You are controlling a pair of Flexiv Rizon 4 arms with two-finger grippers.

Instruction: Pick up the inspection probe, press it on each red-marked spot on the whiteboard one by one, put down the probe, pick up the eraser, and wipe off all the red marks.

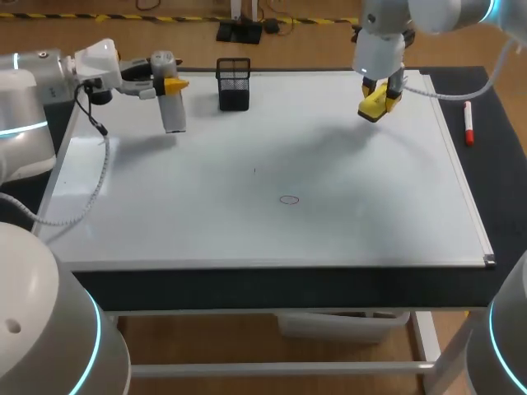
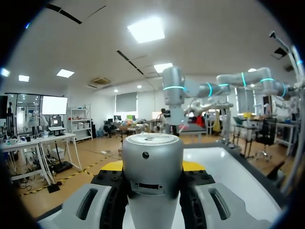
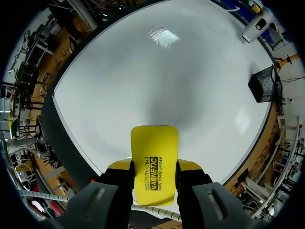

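Head view: right hand (image 1: 380,99) is closed on the yellow eraser (image 1: 372,109), fingers gripping both sides, held over the whiteboard's (image 1: 346,230) far right corner. Left hand (image 1: 170,84) clamps the silver probe (image 1: 173,115) over the far left. A faint oval mark (image 1: 288,199) lies mid-board. Recommend bringing the probe to that oval and pressing it there while the eraser waits, then wiping afterwards.
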